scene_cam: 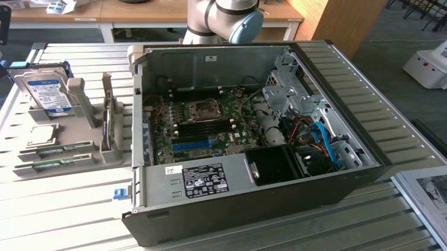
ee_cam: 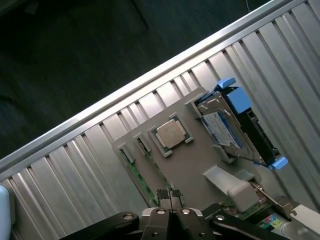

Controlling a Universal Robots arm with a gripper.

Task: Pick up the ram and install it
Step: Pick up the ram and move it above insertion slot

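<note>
Black gripper (ee_cam: 169, 196) fingertips sit closest to the wrist camera; we note them pressed together, closed, with nothing between them. Beneath them, apart from them, lies a flat grey plastic holder (ee_cam: 195, 165) on the ribbed metal table (ee_cam: 75, 165). We log the ram, a long narrow green circuit-board stick with a white label (scene_cam: 52, 164), standing on its long edge in the holder's slot nearest the exterior camera; in the wrist view its green edge (ee_cam: 141, 179) runs up to just beside the fingertips. A second like stick (scene_cam: 54, 150) stands in the next slot, parallel and close. Behind these we see a square silver processor chip (scene_cam: 42, 136) seated flat in its recess, then a silver hard drive with a blue-and-white label (scene_cam: 47, 94) leaning upright in its cradle. A taller green expansion card (scene_cam: 107, 112) stands on edge at the holder's side toward the case. On the exterior view's right of the holder lies an open black computer case (scene_cam: 244, 214), side panel off, showing the green motherboard (scene_cam: 202, 123) with its socket and dark slots, plus blue cables (scene_cam: 325, 141) near the drive bays. Grey-and-blue robot arm (scene_cam: 223, 18) joints show beyond the case's far edge.
</note>
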